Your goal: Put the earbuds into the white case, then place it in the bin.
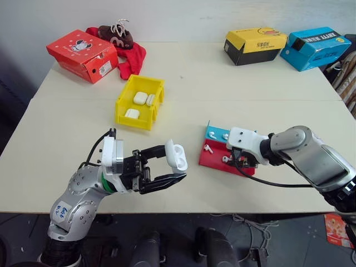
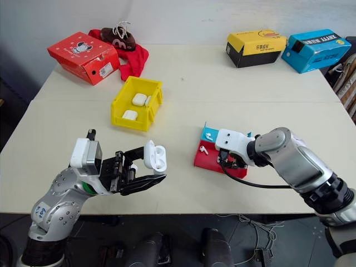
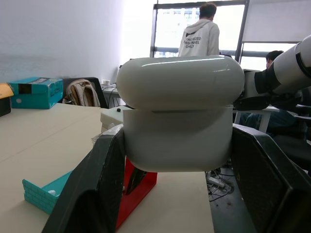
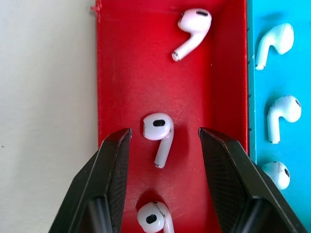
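Observation:
My left gripper (image 1: 173,164) is shut on a white case (image 1: 176,156), held above the table's front left with its lid swung open; the same case (image 3: 180,116) sits clamped between the black fingers. My right gripper (image 4: 164,141) points down into the red-and-blue tray (image 1: 213,159), open, its fingers (image 4: 111,170) either side of one earbud (image 4: 158,137) without touching it. More earbuds (image 4: 192,26) lie on the red half and several on the blue half (image 4: 282,114). The yellow bin (image 1: 133,122) stands beyond, with three closed white cases (image 1: 139,98) inside.
A red box (image 1: 83,54), a red cloth and a brown shoe (image 1: 117,36) sit at the far left. A yellow-and-black box (image 1: 255,46) and a blue box (image 1: 315,47) stand at the far right. A person (image 3: 199,34) stands in the background.

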Motion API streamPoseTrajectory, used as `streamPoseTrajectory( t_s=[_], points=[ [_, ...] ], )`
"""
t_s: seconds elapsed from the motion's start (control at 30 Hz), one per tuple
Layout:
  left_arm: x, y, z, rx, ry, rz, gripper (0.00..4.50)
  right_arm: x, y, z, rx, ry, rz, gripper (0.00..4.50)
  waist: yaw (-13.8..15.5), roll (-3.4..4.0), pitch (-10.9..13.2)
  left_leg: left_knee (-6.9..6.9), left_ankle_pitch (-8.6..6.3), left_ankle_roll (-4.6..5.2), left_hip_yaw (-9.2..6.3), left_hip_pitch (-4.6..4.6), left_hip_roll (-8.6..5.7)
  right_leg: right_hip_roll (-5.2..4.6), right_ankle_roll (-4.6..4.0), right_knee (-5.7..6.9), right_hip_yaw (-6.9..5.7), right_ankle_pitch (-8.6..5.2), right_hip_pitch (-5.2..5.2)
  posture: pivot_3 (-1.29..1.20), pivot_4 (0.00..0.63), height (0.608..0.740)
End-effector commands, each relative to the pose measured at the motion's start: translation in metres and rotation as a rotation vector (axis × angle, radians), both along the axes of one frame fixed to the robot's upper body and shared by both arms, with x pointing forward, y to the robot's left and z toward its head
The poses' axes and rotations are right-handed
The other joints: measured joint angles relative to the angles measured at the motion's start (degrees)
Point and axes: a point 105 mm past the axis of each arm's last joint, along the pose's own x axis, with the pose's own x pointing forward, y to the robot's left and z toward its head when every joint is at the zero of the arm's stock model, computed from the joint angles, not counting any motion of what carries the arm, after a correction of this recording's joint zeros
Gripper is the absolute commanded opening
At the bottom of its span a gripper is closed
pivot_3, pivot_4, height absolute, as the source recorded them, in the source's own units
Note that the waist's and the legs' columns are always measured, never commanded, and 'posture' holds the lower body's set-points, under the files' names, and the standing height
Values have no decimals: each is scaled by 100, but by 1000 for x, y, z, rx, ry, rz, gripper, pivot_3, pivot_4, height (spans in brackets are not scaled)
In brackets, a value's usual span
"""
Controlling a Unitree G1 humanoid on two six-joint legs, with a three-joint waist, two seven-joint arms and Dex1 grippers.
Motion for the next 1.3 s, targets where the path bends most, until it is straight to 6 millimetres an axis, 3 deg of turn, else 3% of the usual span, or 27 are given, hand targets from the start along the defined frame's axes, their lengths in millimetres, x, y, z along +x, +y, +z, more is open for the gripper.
streamPoseTrajectory(
  t_s=[0.03,0.37,0.83,1.07,1.3],
  points=[
    [-7,1,7,3,-60,7,2781,2,3,3,-9,-20,8,2222,-4,0,0,0,0,0,0,0,0,0,0,0,0,0,0,0,150,740],
    [-6,5,4,12,-53,18,2781,6,-3,-11,-49,-17,6,2222,-4,0,0,0,-1,0,1,1,0,0,0,1,1,0,1,0,150,740],
    [-6,8,1,21,-50,29,2781,3,2,-15,-6,25,-5,2222,-8,-4,-3,0,-3,-2,0,4,2,-1,0,2,2,0,2,0,150,740],
    [-5,10,0,29,-48,36,2781,1,2,-21,-8,41,-3,431,-9,-12,-8,0,-7,-3,0,9,3,-2,-1,2,3,0,5,0,150,740],
    [-5,12,-1,39,-49,39,2781,2,2,-21,-7,35,-3,432,-9,-15,-9,0,-13,-4,0,10,4,-2,-1,2,4,0,5,0,150,740]
  ],
)
